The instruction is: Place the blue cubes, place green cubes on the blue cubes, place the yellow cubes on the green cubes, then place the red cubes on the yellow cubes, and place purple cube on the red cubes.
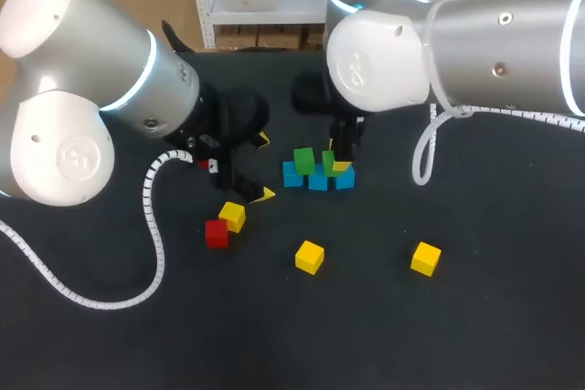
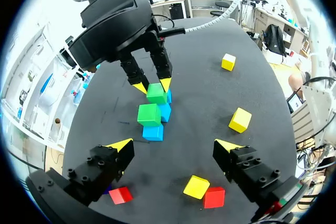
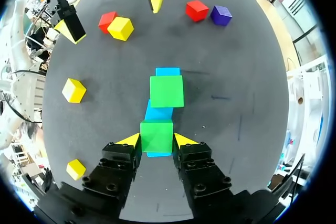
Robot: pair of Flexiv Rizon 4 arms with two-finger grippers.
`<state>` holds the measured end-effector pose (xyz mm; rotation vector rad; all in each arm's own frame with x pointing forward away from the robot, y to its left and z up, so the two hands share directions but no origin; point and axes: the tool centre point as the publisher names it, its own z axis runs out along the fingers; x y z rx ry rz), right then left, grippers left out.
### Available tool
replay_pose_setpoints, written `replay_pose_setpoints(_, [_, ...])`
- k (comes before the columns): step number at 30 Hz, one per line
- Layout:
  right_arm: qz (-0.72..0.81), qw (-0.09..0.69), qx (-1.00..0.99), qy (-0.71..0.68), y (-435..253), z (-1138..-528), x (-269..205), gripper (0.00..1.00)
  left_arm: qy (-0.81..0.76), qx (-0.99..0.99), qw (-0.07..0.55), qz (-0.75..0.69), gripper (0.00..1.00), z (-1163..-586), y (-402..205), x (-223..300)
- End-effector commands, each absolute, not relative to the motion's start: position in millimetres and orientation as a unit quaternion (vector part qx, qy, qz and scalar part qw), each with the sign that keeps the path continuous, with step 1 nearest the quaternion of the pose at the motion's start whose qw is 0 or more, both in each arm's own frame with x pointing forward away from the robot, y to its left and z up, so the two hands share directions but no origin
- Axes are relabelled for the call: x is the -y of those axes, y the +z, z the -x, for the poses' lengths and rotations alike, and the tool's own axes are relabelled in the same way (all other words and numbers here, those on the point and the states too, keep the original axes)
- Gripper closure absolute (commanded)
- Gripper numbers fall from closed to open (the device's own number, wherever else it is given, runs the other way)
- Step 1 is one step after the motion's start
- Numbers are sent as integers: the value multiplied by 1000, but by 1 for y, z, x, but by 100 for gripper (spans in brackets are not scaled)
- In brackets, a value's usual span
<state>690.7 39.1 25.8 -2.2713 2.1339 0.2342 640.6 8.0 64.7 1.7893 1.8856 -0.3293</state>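
Blue cubes number three, green cubes two; right end effector clamps one, left end effector wide.

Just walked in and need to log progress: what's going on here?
The right gripper has its fingers shut on a green cube, held on the row of blue cubes, beside a second green cube already stacked there. The left gripper hangs open and empty. The yellow cubes, red cubes and purple cube lie loose.

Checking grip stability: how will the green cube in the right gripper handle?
Likely rigid: the green cube shows sharp edges in the right gripper. Flat faces suggest sliding, not rolling. Atop the blue cubes, a nudge might topple it.
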Motion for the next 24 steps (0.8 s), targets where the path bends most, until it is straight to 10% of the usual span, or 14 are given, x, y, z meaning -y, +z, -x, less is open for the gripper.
replay_pose_setpoints(1, [726, 8, -683, 77, 25, -692, -38, 100, -124, -693, 260, -661, 0, -641, 64, -10])
replay_pose_setpoints(24, [726, 6, -683, 77, 25, -691, -36, 100, -124, -693, 260, -661, 0, -641, 64, -10])
